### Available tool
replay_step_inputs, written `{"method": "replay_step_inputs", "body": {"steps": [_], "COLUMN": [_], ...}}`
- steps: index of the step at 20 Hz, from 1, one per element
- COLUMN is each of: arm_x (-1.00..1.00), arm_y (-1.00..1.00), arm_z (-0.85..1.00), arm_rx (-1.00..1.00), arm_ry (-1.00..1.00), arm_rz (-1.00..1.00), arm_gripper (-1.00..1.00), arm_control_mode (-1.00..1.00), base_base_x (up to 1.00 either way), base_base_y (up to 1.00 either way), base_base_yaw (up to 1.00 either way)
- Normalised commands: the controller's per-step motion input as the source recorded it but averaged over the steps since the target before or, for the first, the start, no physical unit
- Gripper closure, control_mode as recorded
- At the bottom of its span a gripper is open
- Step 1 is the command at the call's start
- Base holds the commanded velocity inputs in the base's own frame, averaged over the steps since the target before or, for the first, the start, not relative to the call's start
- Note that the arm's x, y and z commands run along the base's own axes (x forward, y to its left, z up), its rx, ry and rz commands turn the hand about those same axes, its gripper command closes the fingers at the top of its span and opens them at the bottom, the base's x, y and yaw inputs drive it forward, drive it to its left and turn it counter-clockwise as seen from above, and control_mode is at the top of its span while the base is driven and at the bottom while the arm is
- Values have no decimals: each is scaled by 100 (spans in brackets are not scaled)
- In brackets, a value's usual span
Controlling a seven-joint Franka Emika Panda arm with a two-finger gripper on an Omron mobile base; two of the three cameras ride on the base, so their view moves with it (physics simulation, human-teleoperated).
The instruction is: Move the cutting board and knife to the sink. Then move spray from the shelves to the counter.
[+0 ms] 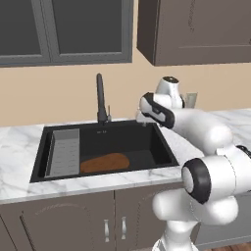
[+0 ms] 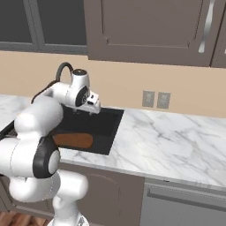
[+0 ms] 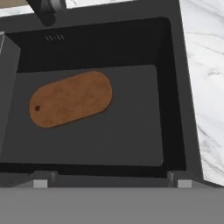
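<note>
My claw [image 3: 112, 183] hangs above the sink [image 1: 164, 144], over the basin's right-hand rim, with its jaws spread wide and nothing between them. In the hand view the two fingertips [image 3: 40, 183] stand far apart at the near edge of the sink [image 3: 175, 109], both clear of every surface.

The cutting board [image 3: 71, 104], reddish-brown wood with rounded ends, lies flat on the floor of the sink, toward the side away from the marble, its small hole at the end farther from the counter [image 3: 205, 87]. In the left base view the cutting board [image 1: 104, 162] rests in the front part of the sink, just beside the grey ribbed insert [image 1: 63, 152] that fills the basin's left portion. In the right base view the cutting board [image 2: 73, 141] shows within the sink [image 2: 110, 128], partly hidden by my arm.

The tall dark faucet [image 1: 101, 100] rises from behind the sink at its middle. The counter [image 2: 172, 145] runs off to the right of the sink, white marble with grey veins, beneath two wall outlets [image 2: 156, 99].
</note>
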Motion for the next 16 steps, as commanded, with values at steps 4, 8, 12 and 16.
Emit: {"method": "replay_step_inputs", "body": {"steps": [4,8,12,16], "arm_x": [-100,-92,-80,-31], "arm_y": [0,0,-19,-12], "arm_z": [57,63,34,0], "arm_rx": [-15,-15,-5,-3], "arm_ry": [-3,-2,-2,0], "arm_rz": [0,0,0,0], "arm_gripper": [-100,-100,-100,-100], "arm_control_mode": [-100,-100,-100,-100], "base_base_x": [0,0,0,0], "base_base_y": [0,0,0,0], "base_base_yaw": [0,0,0,0]}}
